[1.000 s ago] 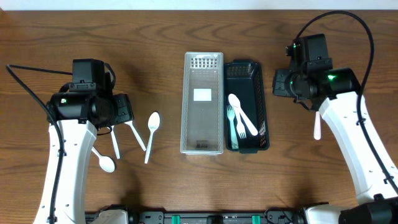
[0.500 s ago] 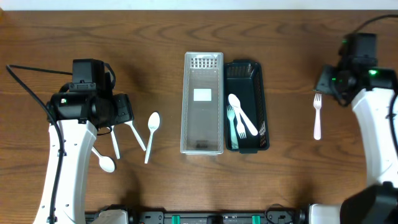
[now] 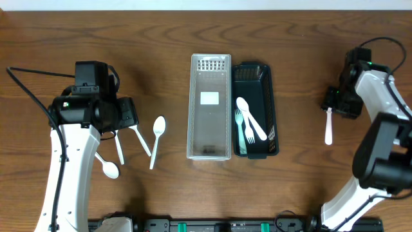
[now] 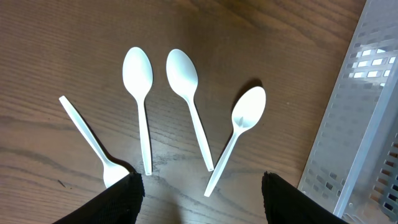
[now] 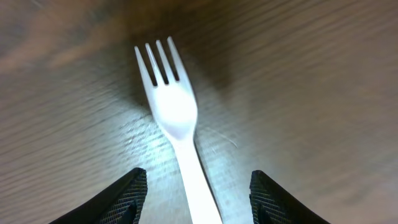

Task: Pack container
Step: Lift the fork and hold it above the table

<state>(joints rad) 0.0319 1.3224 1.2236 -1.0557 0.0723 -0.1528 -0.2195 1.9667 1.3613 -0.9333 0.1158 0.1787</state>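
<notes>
at the right side of the table (image 3: 302, 193), the right end effector (image 5: 196, 173) points down, open astride the white fork (image 5: 175, 118).

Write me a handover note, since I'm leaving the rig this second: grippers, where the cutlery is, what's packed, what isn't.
Left gripper: open, holding nothing, hovering over four white spoons that lie loose on the table.
Right gripper: open, one finger on either side of the white fork, which lies flat on the table, not gripped.
Done: a few cutlery pieces lie in the dark basket. The clear tray beside it looks empty.
Left: pack the fork and the four spoons.
</notes>
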